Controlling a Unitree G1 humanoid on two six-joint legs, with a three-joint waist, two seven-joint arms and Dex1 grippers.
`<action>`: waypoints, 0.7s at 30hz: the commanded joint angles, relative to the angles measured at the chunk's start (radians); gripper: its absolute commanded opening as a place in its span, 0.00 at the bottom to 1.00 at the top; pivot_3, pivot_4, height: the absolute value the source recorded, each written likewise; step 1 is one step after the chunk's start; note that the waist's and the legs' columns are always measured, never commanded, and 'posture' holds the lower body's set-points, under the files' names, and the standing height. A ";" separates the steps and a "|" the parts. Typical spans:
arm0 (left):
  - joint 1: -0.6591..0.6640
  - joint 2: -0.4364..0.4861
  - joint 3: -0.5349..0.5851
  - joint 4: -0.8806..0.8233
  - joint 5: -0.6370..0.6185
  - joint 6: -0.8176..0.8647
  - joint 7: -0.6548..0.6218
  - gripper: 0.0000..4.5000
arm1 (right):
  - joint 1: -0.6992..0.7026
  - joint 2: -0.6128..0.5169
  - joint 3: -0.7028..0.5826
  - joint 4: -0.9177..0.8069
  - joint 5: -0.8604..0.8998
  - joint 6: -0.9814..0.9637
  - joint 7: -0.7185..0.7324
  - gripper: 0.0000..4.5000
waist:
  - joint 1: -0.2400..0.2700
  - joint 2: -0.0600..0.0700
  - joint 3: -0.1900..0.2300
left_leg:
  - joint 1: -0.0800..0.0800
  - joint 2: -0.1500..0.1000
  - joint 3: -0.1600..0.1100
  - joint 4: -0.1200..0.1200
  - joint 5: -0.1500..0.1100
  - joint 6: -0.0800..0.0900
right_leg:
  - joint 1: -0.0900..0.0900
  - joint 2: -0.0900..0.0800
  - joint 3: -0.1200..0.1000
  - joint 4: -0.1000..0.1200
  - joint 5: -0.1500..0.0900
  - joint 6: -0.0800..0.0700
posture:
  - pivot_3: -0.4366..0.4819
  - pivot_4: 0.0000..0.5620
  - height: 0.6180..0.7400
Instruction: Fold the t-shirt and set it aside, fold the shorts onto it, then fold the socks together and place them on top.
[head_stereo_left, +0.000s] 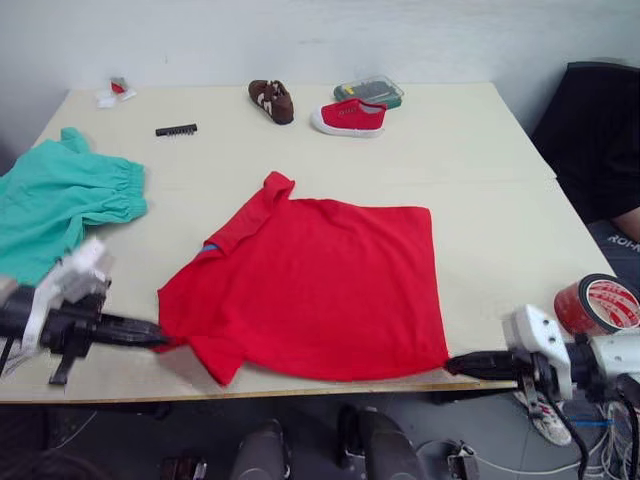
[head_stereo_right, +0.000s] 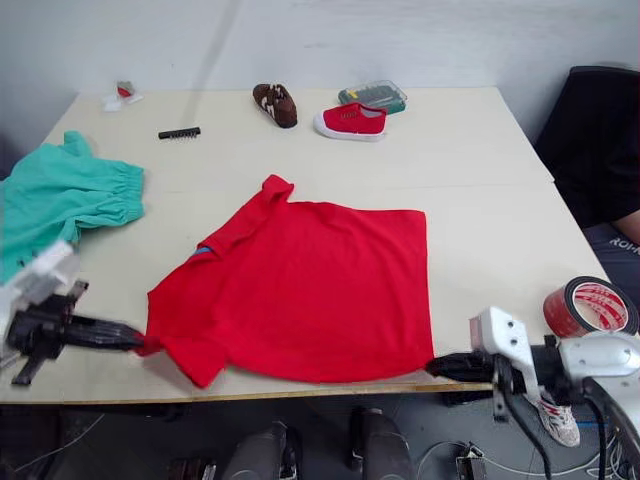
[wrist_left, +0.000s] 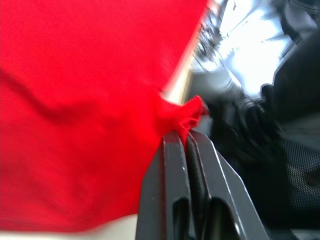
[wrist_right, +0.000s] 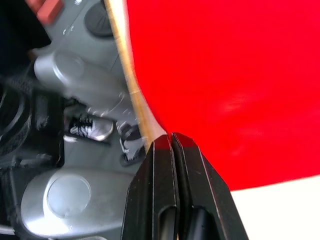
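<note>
**A:** What do you count on the table (head_stereo_left: 480, 130)?

**B:** I see one t-shirt (head_stereo_left: 320, 280), one pair of shorts (head_stereo_left: 55, 195), two shoes, one brown (head_stereo_left: 271, 100) and one red (head_stereo_left: 350, 117), one black comb (head_stereo_left: 176, 130), one clear box (head_stereo_left: 369, 92) behind the red shoe, and one roll of red tape (head_stereo_left: 600, 303) just above my right wrist. At the far left corner lie a few small scraps (head_stereo_left: 112, 92); I can't tell what they are.

**A:** How does the shirt lie?

**B:** Spread out at the near edge, its near side raised off the table. Its long axis runs across me, from my left gripper (head_stereo_left: 150, 334) toward my right gripper (head_stereo_left: 460, 365). The collar, with a bit of blue band showing, is at the left end, and the straight hem at the right end. One sleeve points away from me, the other hangs toward the near edge.

**A:** And your grippers?

**B:** The left one is pressed together on a bunched bit of red cloth at the shirt's near left corner; my left wrist view shows the fabric pinched between the fingers (wrist_left: 172, 160). The whole shirt spreads away from it toward the right gripper. The right gripper sits at the near hem corner, fingers (wrist_right: 162, 165) pressed together, tips at the table edge just touching the red cloth. I can't tell whether cloth is caught between them.

**A:** The shorts?

**B:** Beyond my left gripper, well apart from the shirt, waistband toward the shirt.
</note>
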 joint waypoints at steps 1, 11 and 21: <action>-0.200 -0.062 -0.158 0.163 0.109 -0.085 -0.017 0.00 | -0.092 0.010 0.019 0.066 0.075 0.099 0.015 0.01 | 0.000 0.000 0.000 | 0.000 0.000 0.001 0.000 0.001 -0.001 | 0.000 0.000 0.000 0.001 0.000 0.000 | 0.48 0.27 1.00; -0.538 -0.299 -0.349 0.589 0.363 -0.343 0.046 0.00 | -0.301 0.079 0.147 0.292 0.022 0.184 0.014 0.01 | -0.010 -0.001 -0.001 | -0.001 0.001 0.007 0.002 0.002 -0.003 | -0.003 0.003 0.005 0.002 0.001 0.002 | 0.48 0.27 1.00; -0.560 -0.363 -0.348 0.765 0.483 -0.483 0.136 0.00 | -0.344 0.131 0.177 0.367 -0.068 0.131 -0.027 0.01 | -0.023 -0.001 -0.001 | 0.000 0.001 0.008 0.003 0.002 -0.003 | -0.003 0.002 0.005 0.004 0.002 0.002 | 0.48 0.27 1.00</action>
